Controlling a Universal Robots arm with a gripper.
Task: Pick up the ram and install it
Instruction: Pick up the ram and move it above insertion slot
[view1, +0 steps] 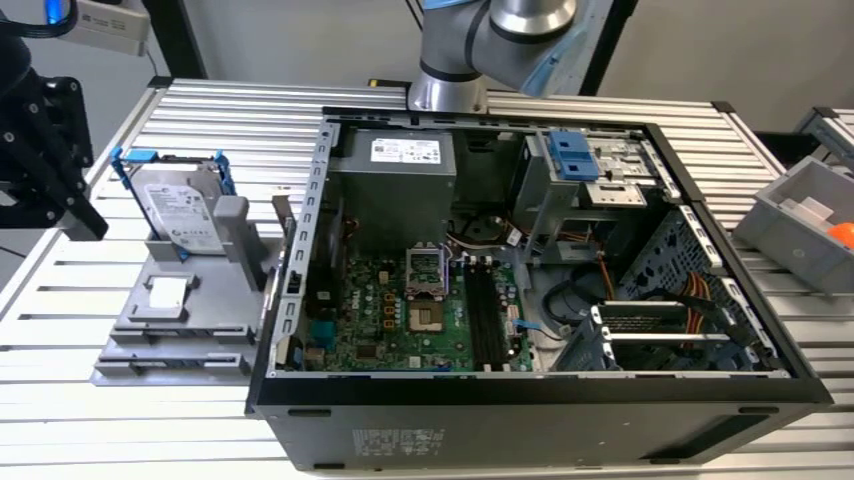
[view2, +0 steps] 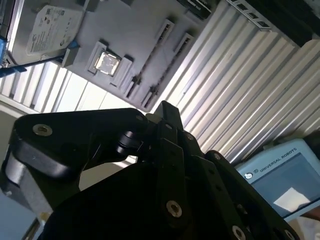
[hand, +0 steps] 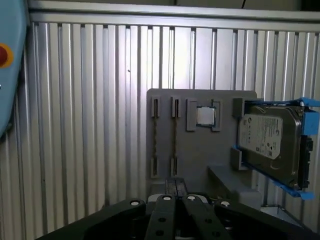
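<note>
In both wrist views we see the tool (hand: 176, 188) narrow, fingers drawn together with nothing between them, facing the grey holder (hand: 200, 150). Thin strips lie edge-on in the holder's two slots (hand: 155, 136); whether one is the ram we cannot tell. A hard drive (hand: 267, 142) stands at the holder's end. The exterior view adds the open computer case (view1: 534, 425) just beside the holder, motherboard (view1: 387, 310) exposed, on the ribbed surface (view1: 200, 110).
</note>
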